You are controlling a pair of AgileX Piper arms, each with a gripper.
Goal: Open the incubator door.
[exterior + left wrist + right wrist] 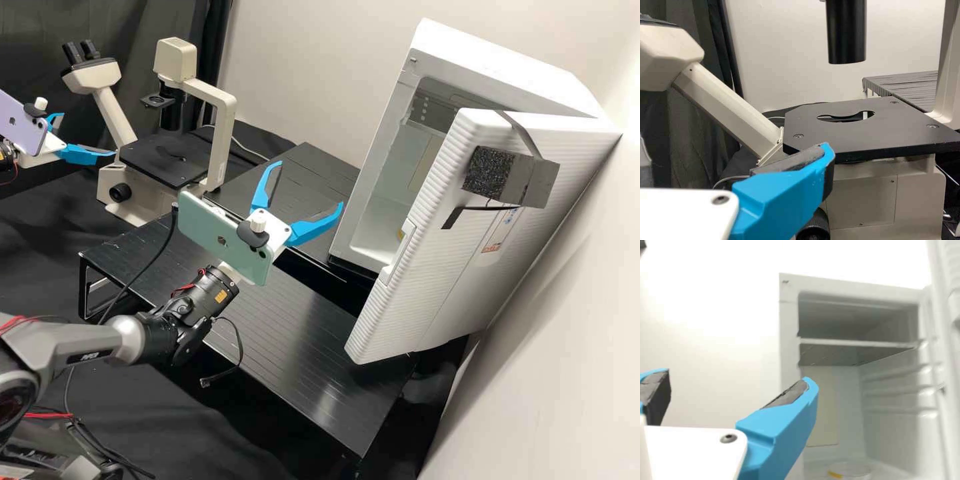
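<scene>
The right end effector [310, 184] stands with its two blue fingers spread wide apart, nothing between them, in front of the incubator's opening. A green phone [215, 235] is mounted just behind those fingers. Beyond them is the white incubator [510, 75], its ribbed door [417, 293] swung out from the body, leaving the interior exposed. A dark-and-grey block [491, 171] is fixed to the outside of the door, with a strap [523, 133] running over the door's edge. Inside, the right wrist view shows a shelf [855, 343] and, on the incubator's floor, a clear round dish [857, 471] with a yellow mark. The slatted black desk [303, 373] extends below the right arm. Farther off, the left end effector [88, 135] is also open and empty, near the cream microscope [225, 137]; a purple phone [20, 127] is mounted on its arm.
</scene>
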